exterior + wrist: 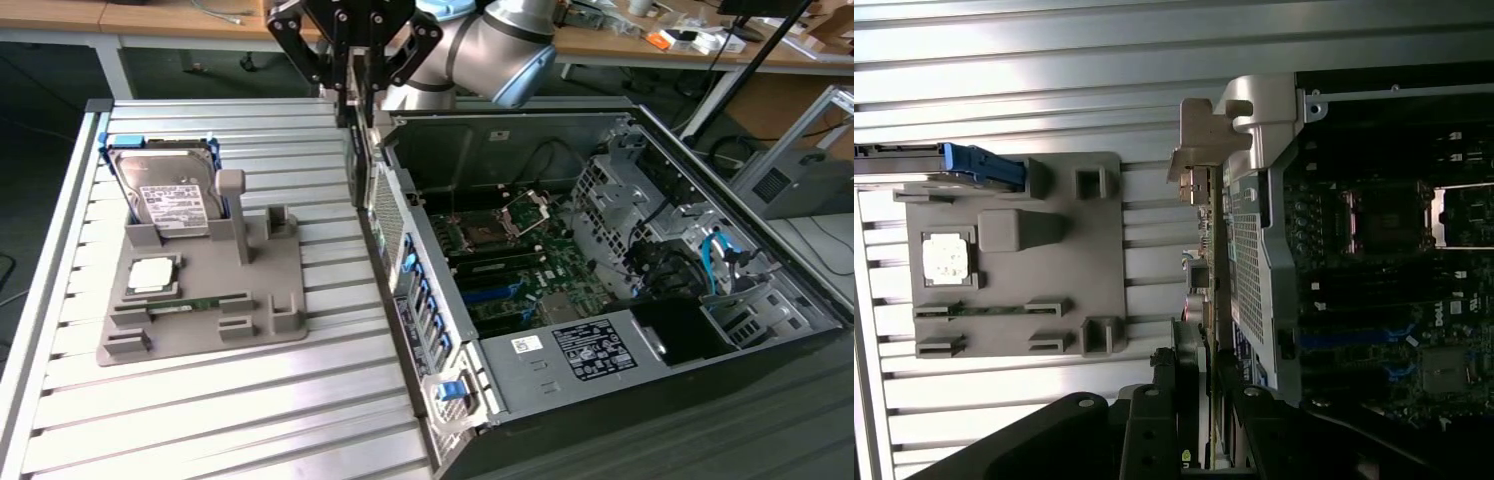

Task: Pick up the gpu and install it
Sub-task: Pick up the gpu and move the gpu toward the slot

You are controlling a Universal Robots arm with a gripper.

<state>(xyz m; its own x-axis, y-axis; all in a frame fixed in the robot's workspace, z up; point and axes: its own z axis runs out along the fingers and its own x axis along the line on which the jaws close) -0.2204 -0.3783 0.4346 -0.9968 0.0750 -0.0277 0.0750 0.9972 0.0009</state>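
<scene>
Wrist view gives the gpu (1191,365) edge-on, its silver bracket (1199,150) beside the wall of the open case (1274,250). Exterior view gives my arm (497,45) reaching over the worktop (267,400), tool (358,82) pointed down, pinching the gpu.

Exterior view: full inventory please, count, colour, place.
computer case: one, black and grey, open, exterior view's right.
holder: one, grey, on the table, exterior view's left.
hard drive: one, silver, white label, upright in holder.
processor chip: one, silver, in holder.
memory stick: one, green, on edge in holder.
table: one, slatted metal, under the holder.
graphics card: one, dark, in the gripper above the case's edge.
arm: one, grey, above the case.
gripper: one, black, shut on the graphics card.
</scene>
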